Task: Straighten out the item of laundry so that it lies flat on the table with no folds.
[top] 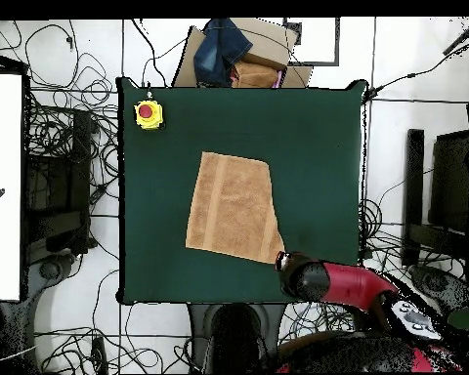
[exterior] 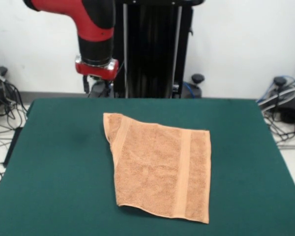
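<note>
While the towel [exterior: 160, 167] looks mostly spread out around the middle of the green table [exterior: 59, 162], it's reaching toward the near edge in the front view, and its near left corner is folded under, so that edge runs slanted. Further back, the red and black arm hangs over the far edge by the towel's far left corner, and the gripper [exterior: 97, 87] is open. A yellow box with a red button [top: 148, 113] sits in one near corner.

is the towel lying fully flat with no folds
No, the towel on the table has one end folded in, so that side runs slanted and only one stripe shows fully.
</note>
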Robot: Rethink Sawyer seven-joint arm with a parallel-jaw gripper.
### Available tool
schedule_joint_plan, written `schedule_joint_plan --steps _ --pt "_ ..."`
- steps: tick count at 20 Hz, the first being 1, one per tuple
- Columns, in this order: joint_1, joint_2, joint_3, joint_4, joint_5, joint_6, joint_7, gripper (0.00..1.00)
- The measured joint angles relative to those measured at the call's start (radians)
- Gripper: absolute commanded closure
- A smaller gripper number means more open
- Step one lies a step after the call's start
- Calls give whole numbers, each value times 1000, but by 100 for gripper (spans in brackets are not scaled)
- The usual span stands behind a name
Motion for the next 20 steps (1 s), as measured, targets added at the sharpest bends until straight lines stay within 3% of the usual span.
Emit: schedule_joint_plan --steps 13,20 --pt "105 9 -54 61 24 -87 0 0" --pt "162 75 -100 54 56 -169 0 0"
